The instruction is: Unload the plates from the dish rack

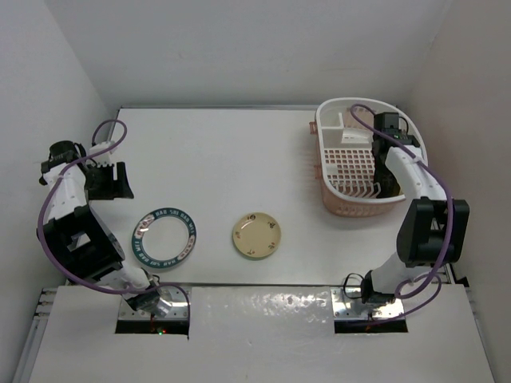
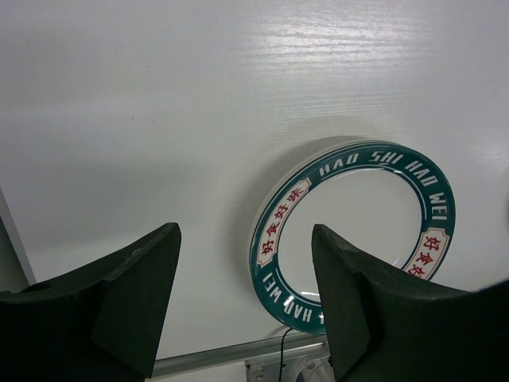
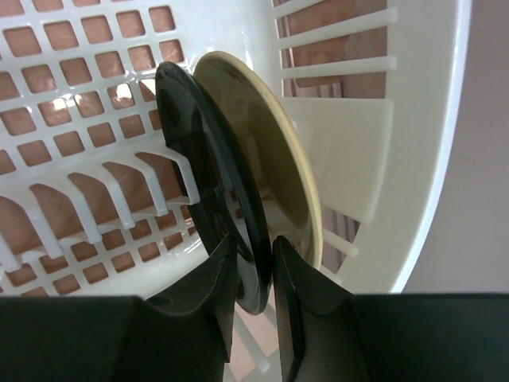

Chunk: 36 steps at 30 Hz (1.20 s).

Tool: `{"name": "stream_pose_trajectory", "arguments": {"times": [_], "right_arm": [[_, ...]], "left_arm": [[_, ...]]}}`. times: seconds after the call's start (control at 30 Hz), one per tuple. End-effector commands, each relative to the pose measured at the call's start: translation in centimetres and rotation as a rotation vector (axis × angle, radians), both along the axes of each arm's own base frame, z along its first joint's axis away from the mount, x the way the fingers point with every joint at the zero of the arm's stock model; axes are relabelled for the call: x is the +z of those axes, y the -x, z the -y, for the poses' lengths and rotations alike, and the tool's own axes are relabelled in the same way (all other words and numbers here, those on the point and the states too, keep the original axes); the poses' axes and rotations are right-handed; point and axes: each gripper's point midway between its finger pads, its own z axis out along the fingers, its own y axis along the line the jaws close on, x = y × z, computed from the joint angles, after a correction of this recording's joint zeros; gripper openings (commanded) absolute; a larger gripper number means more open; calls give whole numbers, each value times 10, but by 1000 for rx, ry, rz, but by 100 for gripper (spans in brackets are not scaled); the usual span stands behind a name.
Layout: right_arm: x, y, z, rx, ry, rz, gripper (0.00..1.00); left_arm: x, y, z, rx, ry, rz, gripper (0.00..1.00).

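Black round plate (image 3: 211, 175), rim between the right gripper's closing fingers, is risking snagging on white slotted plastic dish rack (image 3: 413, 119) if tilted.

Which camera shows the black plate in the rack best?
Right wrist view: the black plate stands on edge, rim inside the right gripper. In the top view the right arm hides it; the left wrist view lacks it.

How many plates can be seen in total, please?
4. Two lie on the table: a teal-rimmed plate and a cream plate. Two stand in the rack: a black plate and a tan plate behind it. Others may be hidden.
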Motion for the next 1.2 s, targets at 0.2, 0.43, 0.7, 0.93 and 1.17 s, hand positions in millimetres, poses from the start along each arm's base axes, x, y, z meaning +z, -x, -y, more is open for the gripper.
{"name": "stream_pose_trajectory", "arguments": {"times": [0.2,0.43,0.7,0.93,1.17], "right_arm": [[-2,-4,6,17,49,13,19],[5,-3,7,34,62,33,3],[33,1,9,85,104,81,0],[58,-1,10,101,152,140,0],[85,-4,2,112,118,239,0]], "left_arm": [[13,-7,-1,-5,-23,39,64],[15,-8,0,-10,-24,45,64],[16,-10,0,-16,-23,54,64],[14,-10,2,-19,-15,53,64],[14,-9,2,-21,-17,53,64]]}}
